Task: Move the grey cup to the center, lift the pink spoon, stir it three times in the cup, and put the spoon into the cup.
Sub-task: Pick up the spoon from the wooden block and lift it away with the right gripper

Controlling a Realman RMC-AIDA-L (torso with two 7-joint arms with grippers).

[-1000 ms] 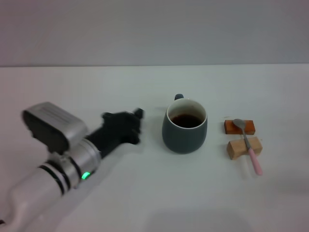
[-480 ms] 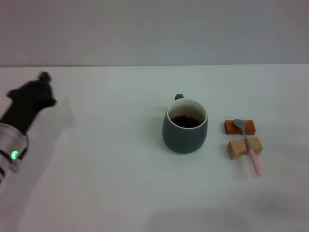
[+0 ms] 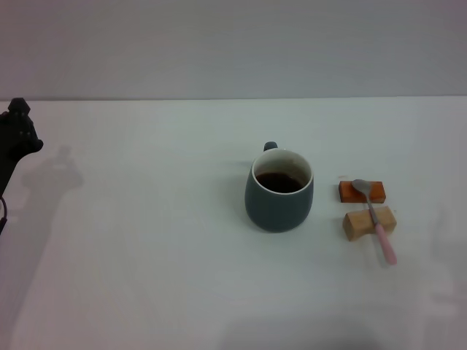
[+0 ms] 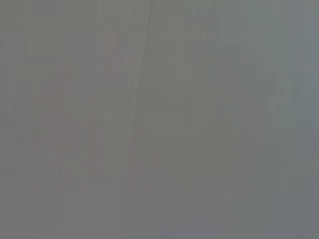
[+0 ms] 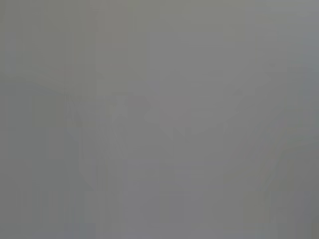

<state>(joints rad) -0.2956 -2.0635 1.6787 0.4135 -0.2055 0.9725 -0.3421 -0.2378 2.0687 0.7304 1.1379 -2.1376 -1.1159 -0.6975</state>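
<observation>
Grey cup centred on surface; spoon on its blocks; left pincer at far-left edge.

The grey cup (image 3: 279,191) stands upright mid-surface (image 3: 160,277), handle to the far side, dark liquid inside. Right of it, apart, the pink spoon (image 3: 375,218) lies with its bowl on the orange block (image 3: 363,191) and its neck across the wooden block (image 3: 369,223), pink handle pointing near. Left pincer (image 3: 18,135) sits at the far-left edge, well apart from the cup; it is clenched. Right pincer not seen. Both wrist views show only blank grey.

The grey cup (image 3: 279,192) stands upright mid-counter, holding dark liquid. The pink spoon (image 3: 375,217) lies apart to its right, propped across two blocks.
</observation>
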